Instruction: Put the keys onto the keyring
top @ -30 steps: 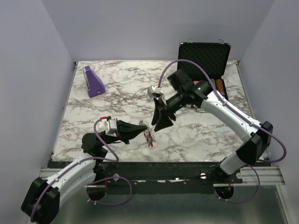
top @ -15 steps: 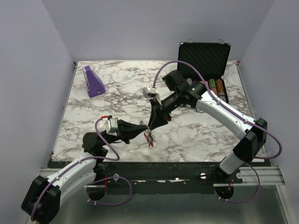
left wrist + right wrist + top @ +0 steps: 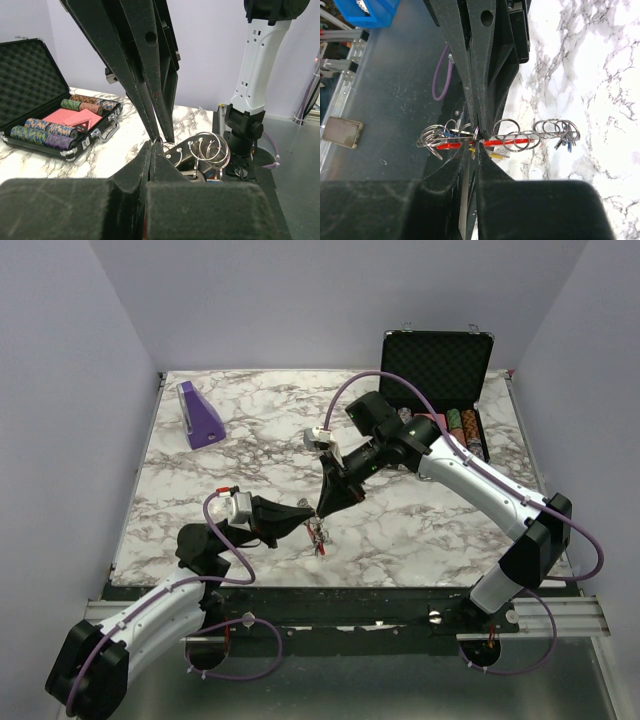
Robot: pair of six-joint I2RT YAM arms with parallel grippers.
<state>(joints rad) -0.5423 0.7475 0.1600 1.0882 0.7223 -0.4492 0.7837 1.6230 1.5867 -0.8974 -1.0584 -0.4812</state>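
Top external view is showing a glossy marble-patterned table (image 3: 240, 455) between pale matte walls; a black foam-lined case (image 3: 436, 362) is standing open at the far right corner, striped chips (image 3: 466, 424) lying in rows inside; a purple wedge (image 3: 199, 415) is sitting far left.

Both white arms are meeting high above the table; the left gripper (image 3: 306, 513) is clenched flat on the keyring (image 3: 485, 142), a bunch of thin steel rings along a red crescent, hanging well clear of the table at the fingertips. The right gripper (image 3: 323, 509) is bringing its long black blades together around one ring; whether it is clamping it I cannot tell. Tiny keys (image 3: 563, 143) with blue heads are dangling at one end, a yellow one (image 3: 496, 155) near the middle.

Since a second ago the right arm is reaching further in from the case side, uncovering the chips, jaws narrowing; the left arm is holding its place.

Wide bare marble is lying behind and to the left; the front edge is close.
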